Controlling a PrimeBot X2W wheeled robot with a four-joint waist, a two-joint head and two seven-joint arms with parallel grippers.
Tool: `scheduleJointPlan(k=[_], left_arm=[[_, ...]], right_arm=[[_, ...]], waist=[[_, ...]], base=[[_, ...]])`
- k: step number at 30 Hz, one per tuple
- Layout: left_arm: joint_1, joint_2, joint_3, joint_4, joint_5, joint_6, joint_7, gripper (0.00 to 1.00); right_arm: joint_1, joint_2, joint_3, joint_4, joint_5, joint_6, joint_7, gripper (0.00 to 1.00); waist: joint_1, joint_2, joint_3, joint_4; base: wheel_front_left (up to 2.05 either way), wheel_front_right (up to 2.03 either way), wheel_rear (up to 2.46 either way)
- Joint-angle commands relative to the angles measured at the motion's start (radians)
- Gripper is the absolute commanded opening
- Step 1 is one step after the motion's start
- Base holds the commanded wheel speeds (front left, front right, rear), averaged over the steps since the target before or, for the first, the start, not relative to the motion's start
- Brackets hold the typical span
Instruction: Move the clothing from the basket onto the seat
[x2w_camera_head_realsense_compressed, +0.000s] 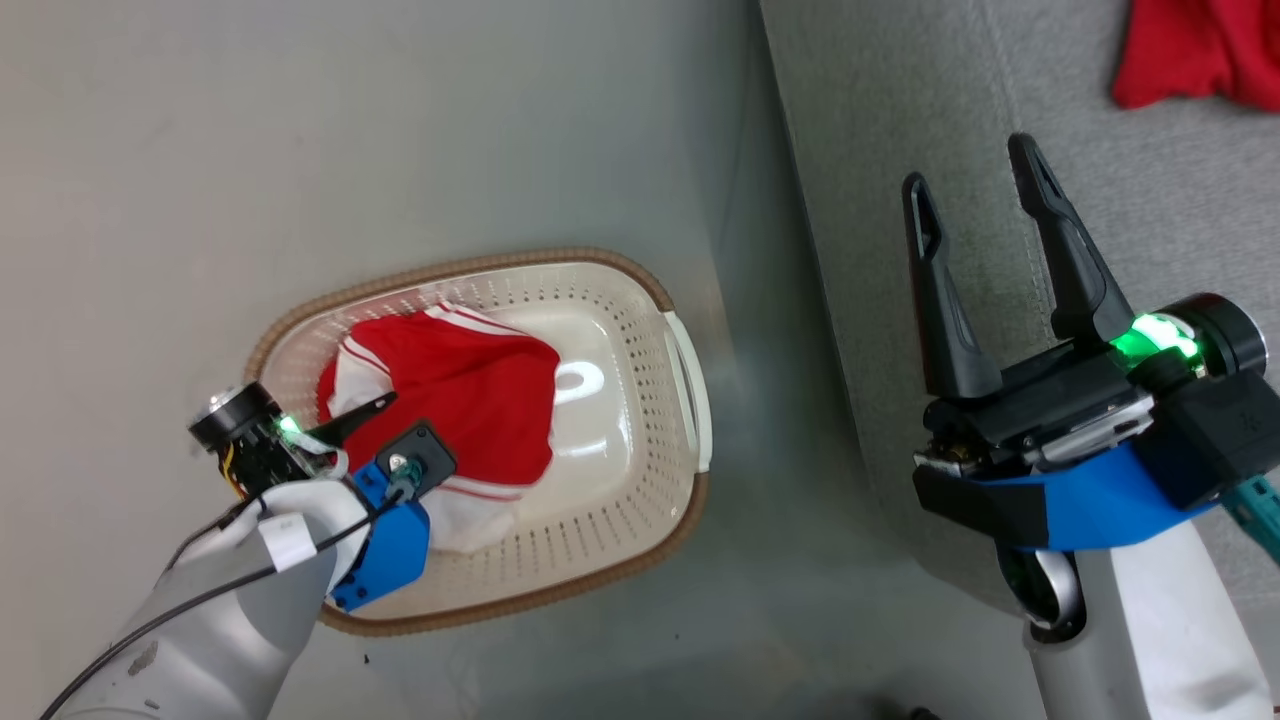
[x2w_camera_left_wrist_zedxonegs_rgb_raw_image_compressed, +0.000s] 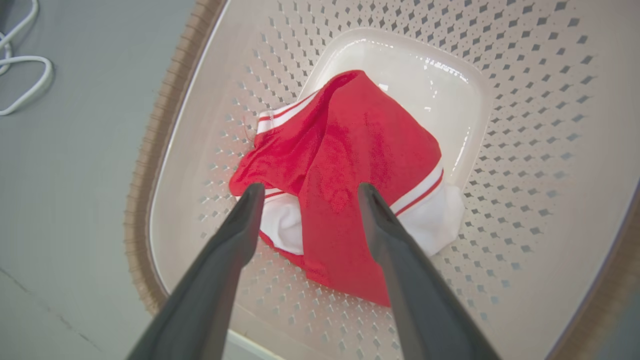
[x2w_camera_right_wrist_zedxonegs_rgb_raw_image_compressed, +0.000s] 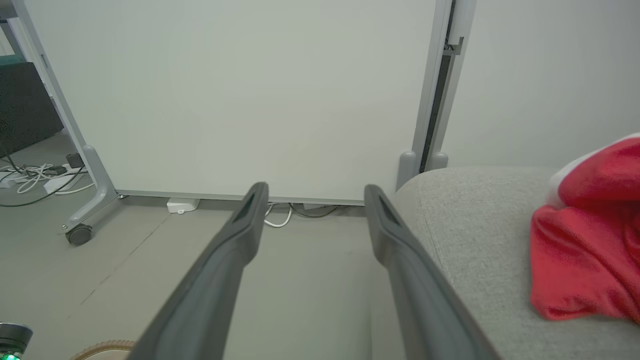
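**Soft, limp, and ready to be pinched**

The left gripper (x2w_camera_left_wrist_zedxonegs_rgb_raw_image_compressed: 310, 190) hangs over the basket (x2w_camera_head_realsense_compressed: 500, 262) with its fingers spread wide, holding nothing. Their tips sit just above the red garment (x2w_camera_left_wrist_zedxonegs_rgb_raw_image_compressed: 350, 165), which lies crumpled on the basket floor against one wall. It is the one thing in there. It looks light, soft and limp, so it should bunch and drape rather than keep its shape. A pinch on the raised red fold in the middle seems safer than one on the flat white trim. The right gripper (x2w_camera_head_realsense_compressed: 970, 165) is equally wide and empty, above the edge of the seat (x2w_camera_head_realsense_compressed: 1150, 200). A second red garment (x2w_camera_head_realsense_compressed: 1190, 50) lies on the seat.
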Motion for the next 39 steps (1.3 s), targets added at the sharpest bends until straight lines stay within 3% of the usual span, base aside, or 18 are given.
scheduleJointPlan(k=[1,19,34,35,36,39], left_arm=[[-0.048,-0.001,-0.035,0.030,0.002,0.000,0.012,1.00],[-0.196,0.019,-0.249,0.105,-0.041,0.000,0.110,1.00],[-0.272,0.035,-0.292,0.116,-0.024,0.000,0.184,0.99],[-0.275,0.033,-0.293,0.117,-0.019,0.000,0.187,0.29],[-0.278,0.028,-0.294,0.117,-0.018,0.000,0.187,0.00],[-0.282,0.021,-0.297,0.117,-0.022,0.000,0.189,0.00]], right_arm=[[-0.031,-0.001,0.004,-0.013,0.003,0.000,0.000,1.00],[-0.073,-0.001,-0.011,-0.071,0.024,0.000,0.000,1.00],[-0.072,0.000,-0.036,-0.121,0.016,0.000,0.001,1.00],[-0.071,0.000,-0.037,-0.121,0.016,0.000,0.001,1.00],[-0.069,0.000,-0.038,-0.122,0.016,0.000,0.001,1.00],[-0.068,0.000,-0.042,-0.119,0.016,0.000,0.001,1.00]], waist=[[-0.0003,0.0000,0.058,0.009],[-0.0003,0.0000,0.255,-0.031],[-0.0003,0.0000,0.374,-0.034],[-0.0003,0.0000,0.376,-0.033],[-0.0003,0.0000,0.376,-0.033],[-0.0003,0.0000,0.372,-0.030]], base=[[0.00,0.00,0.00],[0.00,0.00,0.00],[0.00,0.00,0.00],[0.00,0.00,0.00],[0.00,0.00,0.00],[0.00,0.00,0.00]])
